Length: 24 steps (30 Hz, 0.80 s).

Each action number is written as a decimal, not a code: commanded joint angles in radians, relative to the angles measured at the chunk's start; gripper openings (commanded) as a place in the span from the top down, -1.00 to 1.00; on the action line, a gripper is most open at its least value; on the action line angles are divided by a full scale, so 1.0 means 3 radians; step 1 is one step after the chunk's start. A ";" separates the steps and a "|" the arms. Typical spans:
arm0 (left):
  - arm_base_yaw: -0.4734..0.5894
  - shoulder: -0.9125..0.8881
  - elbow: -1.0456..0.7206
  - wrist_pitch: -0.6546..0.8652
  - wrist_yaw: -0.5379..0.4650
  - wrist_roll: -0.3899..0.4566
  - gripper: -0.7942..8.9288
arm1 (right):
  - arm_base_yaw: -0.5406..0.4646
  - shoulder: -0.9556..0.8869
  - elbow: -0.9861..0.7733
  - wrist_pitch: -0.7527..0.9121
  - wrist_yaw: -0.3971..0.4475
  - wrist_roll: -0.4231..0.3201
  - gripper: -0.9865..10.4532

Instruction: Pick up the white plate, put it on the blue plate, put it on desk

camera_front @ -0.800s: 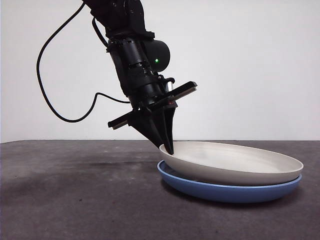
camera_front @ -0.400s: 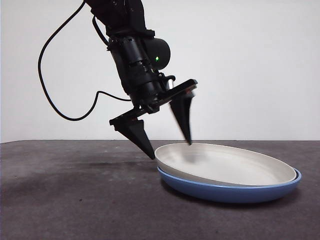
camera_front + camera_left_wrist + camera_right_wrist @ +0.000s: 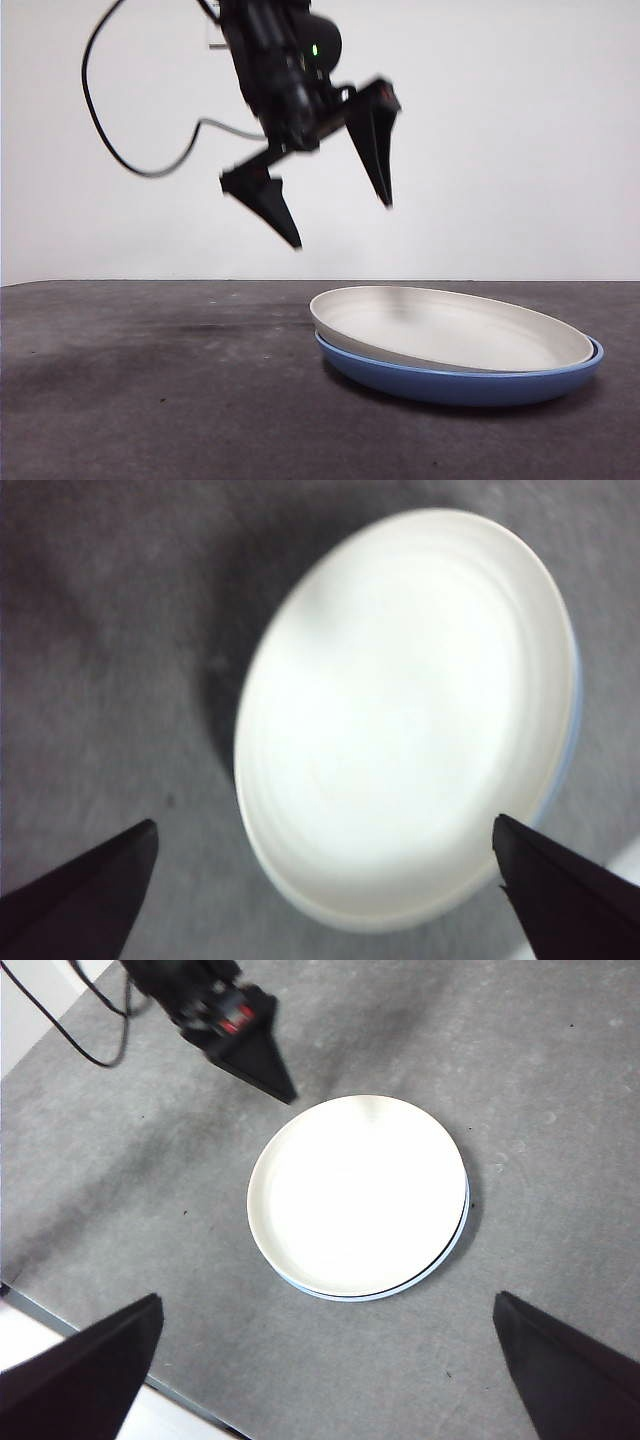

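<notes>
The white plate lies nested in the blue plate on the grey surface. The left gripper hangs tilted above the plates' rim, jaws wide, empty. The right gripper looks down from high above, jaws wide.

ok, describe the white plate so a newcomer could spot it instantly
On the dark grey desk two round plates are stacked below the left gripper, which hangs above with its jaws open. The white plate is the upper one, matte cream, nested slightly off-centre in the glossy blue plate, which shows only as a rim beneath.
</notes>
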 commanded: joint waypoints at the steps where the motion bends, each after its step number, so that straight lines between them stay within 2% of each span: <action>1: -0.0020 0.0029 0.0259 -0.0244 0.0004 0.0243 -0.40 | 0.0014 0.0017 0.0061 0.0025 -0.0003 -0.0003 -0.26; 8: -0.0022 -0.0420 0.0276 -0.0529 0.0003 0.0380 -0.40 | 0.0014 0.0072 0.0061 0.0028 0.0022 0.0120 -0.26; 13: -0.0001 -0.0970 0.0106 -0.0537 0.0003 0.0423 -0.40 | 0.0014 0.0206 0.0060 0.0023 0.0017 0.0164 -0.26; 20: 0.0098 -0.1912 -0.0595 -0.0516 0.0003 0.0538 -0.40 | 0.0014 0.0446 0.0060 0.0024 0.0014 0.0195 -0.26; 24: 0.0198 -0.2543 -0.1175 -0.0294 0.0003 0.0534 -0.41 | 0.0014 0.0575 0.0058 0.0025 0.0018 0.0189 -0.26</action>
